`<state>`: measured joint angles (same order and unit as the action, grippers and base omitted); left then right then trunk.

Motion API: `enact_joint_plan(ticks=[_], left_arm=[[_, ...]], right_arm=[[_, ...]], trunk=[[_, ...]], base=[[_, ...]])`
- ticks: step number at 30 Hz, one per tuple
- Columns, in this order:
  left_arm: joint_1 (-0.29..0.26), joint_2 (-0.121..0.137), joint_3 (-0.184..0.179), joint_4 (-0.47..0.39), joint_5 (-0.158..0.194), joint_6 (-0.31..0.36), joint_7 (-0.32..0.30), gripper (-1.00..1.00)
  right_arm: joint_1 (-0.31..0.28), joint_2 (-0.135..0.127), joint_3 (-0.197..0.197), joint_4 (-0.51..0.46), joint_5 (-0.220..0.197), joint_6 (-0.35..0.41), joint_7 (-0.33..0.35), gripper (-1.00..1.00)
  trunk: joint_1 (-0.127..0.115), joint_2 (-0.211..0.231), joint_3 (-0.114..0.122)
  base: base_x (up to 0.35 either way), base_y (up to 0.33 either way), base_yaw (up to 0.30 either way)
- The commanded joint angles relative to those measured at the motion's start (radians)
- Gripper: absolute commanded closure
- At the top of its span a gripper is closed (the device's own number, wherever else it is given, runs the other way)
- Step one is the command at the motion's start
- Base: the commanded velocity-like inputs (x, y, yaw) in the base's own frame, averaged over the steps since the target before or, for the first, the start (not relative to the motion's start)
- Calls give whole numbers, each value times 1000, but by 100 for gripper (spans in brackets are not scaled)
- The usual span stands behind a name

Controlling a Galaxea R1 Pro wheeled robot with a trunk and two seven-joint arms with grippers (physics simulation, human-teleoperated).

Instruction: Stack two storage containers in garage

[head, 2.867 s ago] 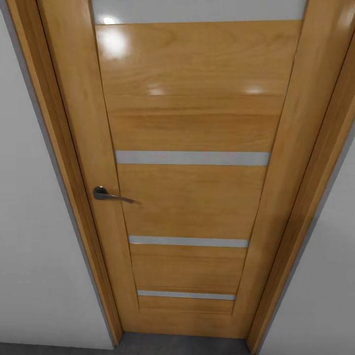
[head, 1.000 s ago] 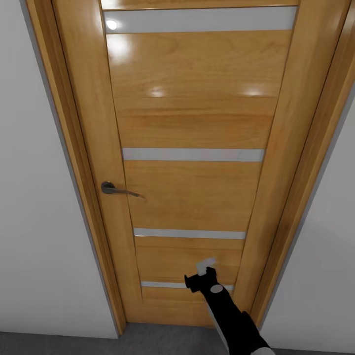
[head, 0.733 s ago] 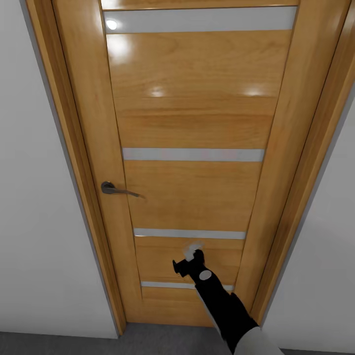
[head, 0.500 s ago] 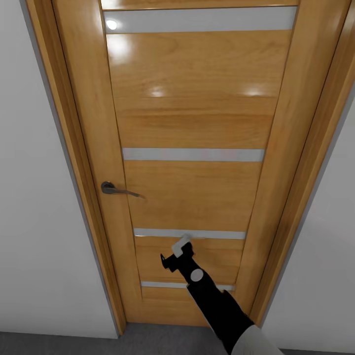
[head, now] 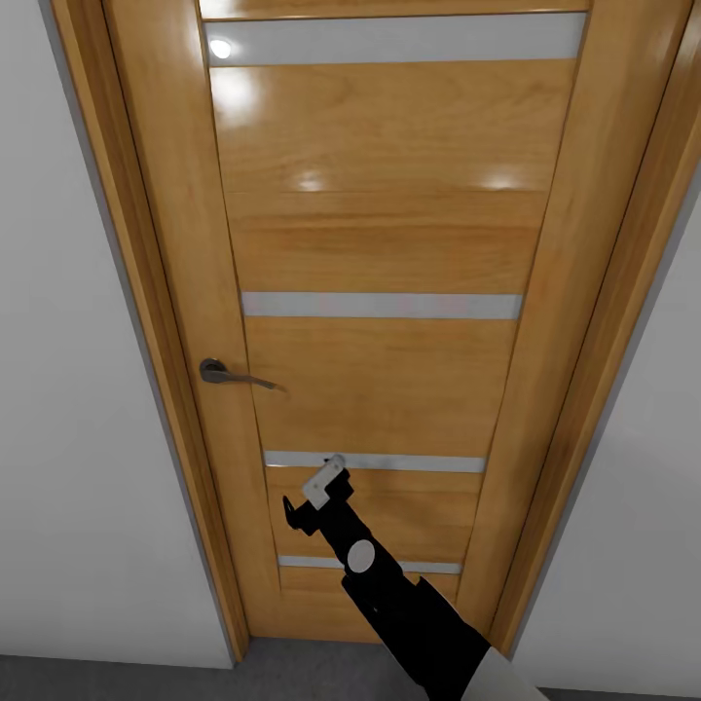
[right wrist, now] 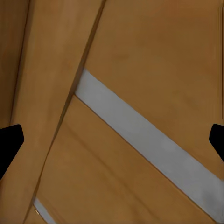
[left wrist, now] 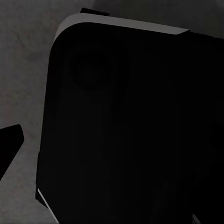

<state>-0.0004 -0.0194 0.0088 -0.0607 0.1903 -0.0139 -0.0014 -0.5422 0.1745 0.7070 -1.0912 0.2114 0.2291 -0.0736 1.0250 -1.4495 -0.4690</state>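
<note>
Closed wooden door straight ahead, right arm raised toward it.

The light-wood door (head: 389, 263) stands shut and upright, long axis vertical, crossed by narrow frosted strips (head: 382, 306); its dark lever handle (head: 231, 375) sits at the left edge, pointing right. White walls (head: 68, 467) flank the frame, and a sliver of grey concrete floor (head: 292, 677) shows at its foot. The right gripper (head: 313, 495) hovers in front of the lower panel, near a strip; in the right wrist view its fingertips (right wrist: 9, 144) sit wide apart, released. The left wrist view shows a dark rounded body (left wrist: 126, 130) over grey floor; whether the left gripper is released or clenched cannot be told.
</note>
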Motion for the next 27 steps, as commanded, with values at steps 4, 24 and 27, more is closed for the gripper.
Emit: enact_joint_plan(ticks=[4,24,27], left_arm=[[0,0,1,-15,6,0,0,-100],[0,1,-4,-24,1,0,0,-100],[0,1,-4,-24,2,0,0,-100]], right_arm=[[-1,0,7,3,12,-21,-9,-100],[-105,0,7,236,190,-300,12,-100],[-108,0,10,244,201,-300,12,-100]], trunk=[[0,-1,-1],[0,-1,-1],[0,-1,-1]], base=[[2,0,0],[272,0,0],[194,0,0]])
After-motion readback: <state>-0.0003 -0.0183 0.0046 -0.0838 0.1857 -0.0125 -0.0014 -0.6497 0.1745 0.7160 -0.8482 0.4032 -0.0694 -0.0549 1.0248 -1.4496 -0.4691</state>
